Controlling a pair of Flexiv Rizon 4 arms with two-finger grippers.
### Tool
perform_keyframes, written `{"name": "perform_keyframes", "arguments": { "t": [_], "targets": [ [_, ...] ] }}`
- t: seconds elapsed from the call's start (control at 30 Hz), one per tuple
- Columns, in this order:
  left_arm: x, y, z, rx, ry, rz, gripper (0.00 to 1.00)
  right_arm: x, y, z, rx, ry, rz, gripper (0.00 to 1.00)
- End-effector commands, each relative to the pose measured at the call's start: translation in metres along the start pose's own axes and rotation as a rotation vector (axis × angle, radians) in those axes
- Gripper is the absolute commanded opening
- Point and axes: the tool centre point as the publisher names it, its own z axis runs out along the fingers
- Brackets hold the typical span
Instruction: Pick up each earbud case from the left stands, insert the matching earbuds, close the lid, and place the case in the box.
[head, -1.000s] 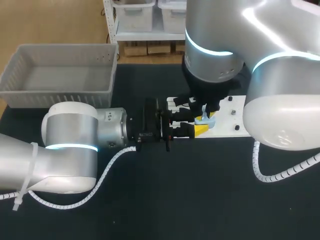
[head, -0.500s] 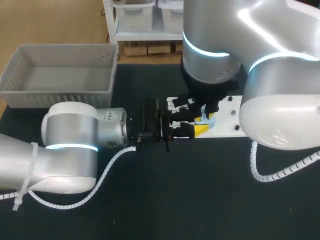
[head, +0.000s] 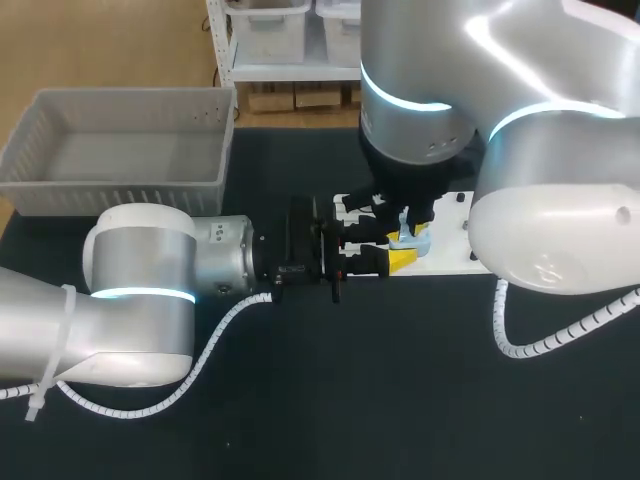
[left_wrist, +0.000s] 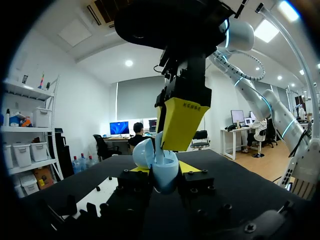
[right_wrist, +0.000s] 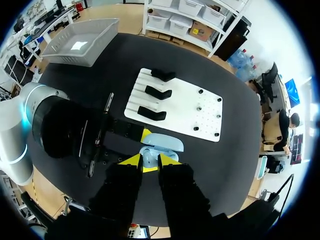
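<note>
A light-blue earbud case (left_wrist: 162, 175) with its lid up sits between the yellow tips of my left gripper (left_wrist: 166, 171), which is shut on it well above the table. In the head view the left gripper (head: 398, 257) holds the case (head: 416, 246) at the front edge of the white board (head: 455, 262). My right gripper (head: 409, 230) points straight down over the open case. It is shut on a pale-blue earbud (left_wrist: 158, 145) whose lower end is at the case's opening. From the right wrist, the right gripper (right_wrist: 149, 161) stands directly over the case (right_wrist: 161, 142).
Three black stands (right_wrist: 156, 92) line the left part of the white board (right_wrist: 200, 120), with small pegs on its right part. A grey basket (head: 120, 150) stands at the back left of the black table.
My right arm's upper body has shifted slightly to the left. The right gripper has moved slightly left and down; the left gripper and the case stay where they were.
</note>
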Motion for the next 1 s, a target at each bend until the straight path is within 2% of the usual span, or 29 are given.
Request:
{"name": "perform_keyframes", "arguments": {
  "t": [0.03, 0.47, 0.5, 0.53, 0.57, 0.6, 0.63, 0.67, 0.73, 0.87, 1.0],
  "targets": [
    [0.0, -0.002, 0.001, -0.008, -0.001, 0.003, 0.0, 0.0, 0.001, 0.002, 0.003, 0.0, -0.001, 0.0],
    [0.0, -0.002, 0.001, -0.008, -0.001, 0.003, 0.0, 0.0, 0.003, 0.006, 0.016, 0.003, -0.012, 0.0],
    [0.0, -0.002, 0.001, -0.008, -0.001, 0.003, 0.0, 0.0, 0.003, 0.006, 0.016, 0.004, -0.011, 0.05],
    [0.0, -0.002, 0.001, -0.008, -0.001, 0.003, 0.0, 0.0, 0.003, 0.006, 0.017, 0.004, -0.01, 0.2],
    [0.0, -0.002, 0.001, -0.008, -0.001, 0.003, 0.0, 0.0, 0.003, 0.006, 0.017, 0.005, -0.009, 0.42],
    [0.0, -0.002, 0.001, -0.008, -0.001, 0.003, 0.0, 0.0, 0.003, 0.005, 0.018, 0.004, -0.009, 0.52],
    [0.0, -0.002, 0.001, -0.008, -0.001, 0.003, 0.0, 0.0, 0.003, 0.004, 0.017, 0.004, -0.008, 0.71],
    [0.0, -0.002, 0.001, -0.008, -0.001, 0.003, 0.0, 0.0, 0.002, 0.003, 0.017, 0.002, -0.006, 0.83],
    [0.0, -0.002, 0.001, -0.008, -0.001, 0.003, 0.0, 0.0, 0.001, 0.001, 0.016, 0.0, -0.001, 1.0],
    [0.0, -0.002, 0.001, -0.008, -0.001, 0.003, 0.0, 0.003, -0.003, -0.005, 0.009, -0.001, 0.004, 1.0],
    [0.0, -0.002, 0.001, -0.008, -0.001, 0.003, 0.0, 0.005, -0.009, -0.019, -0.038, 0.037, 0.03, 1.0]
  ]
}}
